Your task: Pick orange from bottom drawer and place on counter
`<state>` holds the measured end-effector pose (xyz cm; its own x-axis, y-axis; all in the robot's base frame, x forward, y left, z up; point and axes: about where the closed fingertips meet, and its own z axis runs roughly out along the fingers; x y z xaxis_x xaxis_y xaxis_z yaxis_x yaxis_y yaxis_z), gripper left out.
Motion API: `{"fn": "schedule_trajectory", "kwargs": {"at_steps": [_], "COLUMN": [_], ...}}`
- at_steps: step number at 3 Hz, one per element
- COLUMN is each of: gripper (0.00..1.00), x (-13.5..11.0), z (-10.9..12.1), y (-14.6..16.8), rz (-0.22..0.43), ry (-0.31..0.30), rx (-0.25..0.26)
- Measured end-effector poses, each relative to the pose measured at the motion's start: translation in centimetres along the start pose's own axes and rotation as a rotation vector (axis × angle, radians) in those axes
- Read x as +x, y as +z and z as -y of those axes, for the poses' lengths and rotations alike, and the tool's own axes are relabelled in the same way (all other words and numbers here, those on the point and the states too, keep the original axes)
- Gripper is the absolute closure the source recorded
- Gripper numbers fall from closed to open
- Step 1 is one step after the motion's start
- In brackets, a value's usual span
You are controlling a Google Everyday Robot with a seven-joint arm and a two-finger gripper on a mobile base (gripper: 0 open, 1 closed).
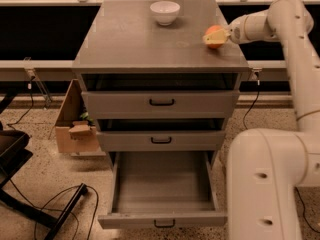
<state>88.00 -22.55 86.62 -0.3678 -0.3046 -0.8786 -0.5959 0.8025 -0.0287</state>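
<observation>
A single camera looks from high in front of the cabinet (160, 104), tilted down and facing its drawer fronts; it stands fairly near, taking in the counter (140, 44) at 12 o'clock and the open bottom drawer (162, 194) at 6 o'clock; the robot's own pale body (270, 184) crowds 4 o'clock; its arm (300, 59) climbs the right edge to 1 o'clock, where the gripper (222, 35) clasps the orange (214, 36) at the counter's right edge; floor (45, 184) shows at 8 o'clock.
</observation>
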Motion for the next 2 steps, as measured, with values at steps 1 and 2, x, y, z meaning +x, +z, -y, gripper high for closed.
{"fn": "schedule_trajectory", "kwargs": {"at_steps": [1, 2], "gripper": [0.98, 0.75], "x": [1.06, 1.06], "z": [-0.72, -0.72], "y": [1.8, 1.8], "rz": [-0.03, -0.03], "ry": [0.004, 0.004], "rx": [-0.021, -0.021]}}
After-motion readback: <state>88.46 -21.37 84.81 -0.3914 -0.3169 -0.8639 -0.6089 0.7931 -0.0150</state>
